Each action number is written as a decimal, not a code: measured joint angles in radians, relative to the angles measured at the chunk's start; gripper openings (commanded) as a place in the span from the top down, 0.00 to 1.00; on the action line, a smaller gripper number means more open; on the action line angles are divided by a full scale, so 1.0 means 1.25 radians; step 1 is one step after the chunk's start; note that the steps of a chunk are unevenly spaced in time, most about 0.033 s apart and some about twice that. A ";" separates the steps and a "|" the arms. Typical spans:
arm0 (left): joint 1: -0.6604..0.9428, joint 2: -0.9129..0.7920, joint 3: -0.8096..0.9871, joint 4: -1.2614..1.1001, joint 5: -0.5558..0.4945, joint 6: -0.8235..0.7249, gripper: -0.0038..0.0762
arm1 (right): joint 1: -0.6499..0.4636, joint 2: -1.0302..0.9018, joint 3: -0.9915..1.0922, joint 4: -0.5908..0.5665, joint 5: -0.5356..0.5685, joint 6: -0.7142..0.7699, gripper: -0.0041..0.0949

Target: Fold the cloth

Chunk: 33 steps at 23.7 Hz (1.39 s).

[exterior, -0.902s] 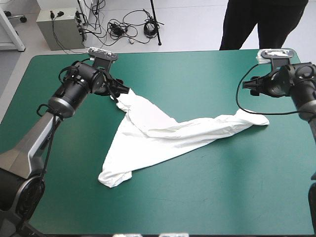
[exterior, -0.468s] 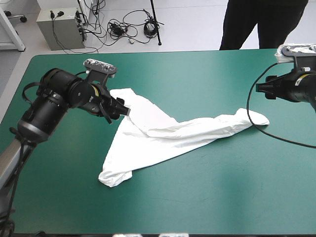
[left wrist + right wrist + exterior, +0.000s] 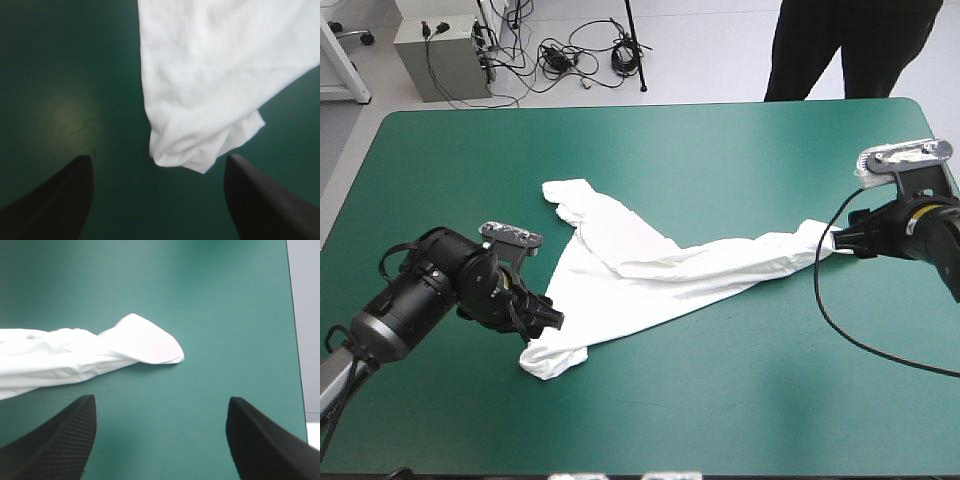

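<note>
Left gripper [image 3: 549,321] and right gripper [image 3: 836,241] have moved to one T-shirt's [image 3: 650,265] ends.

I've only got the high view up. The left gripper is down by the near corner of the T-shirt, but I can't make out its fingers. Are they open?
Observer: Open. The left wrist view shows the left gripper with its fingers wide apart.
Operator: Has it got any cloth?
Observer: No. The T-shirt has its bunched corner at the mouth of the gap, lying loose on the teal-green cover.
Operator: And the right one?
Observer: The right gripper is open too. The T-shirt's rounded end lies ahead of it, not between the fingers.
</note>
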 measured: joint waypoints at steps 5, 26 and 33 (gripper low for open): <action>0.000 0.049 0.064 0.030 -0.049 -0.004 0.29 | 0.000 -0.021 0.042 -0.038 0.000 0.016 0.28; 0.096 0.266 0.067 -0.100 -0.203 0.086 0.69 | 0.040 0.041 0.112 -0.181 -0.019 0.144 0.28; 0.096 0.275 0.063 -0.141 -0.201 0.105 0.96 | -0.109 0.194 0.112 0.009 -0.135 0.107 0.28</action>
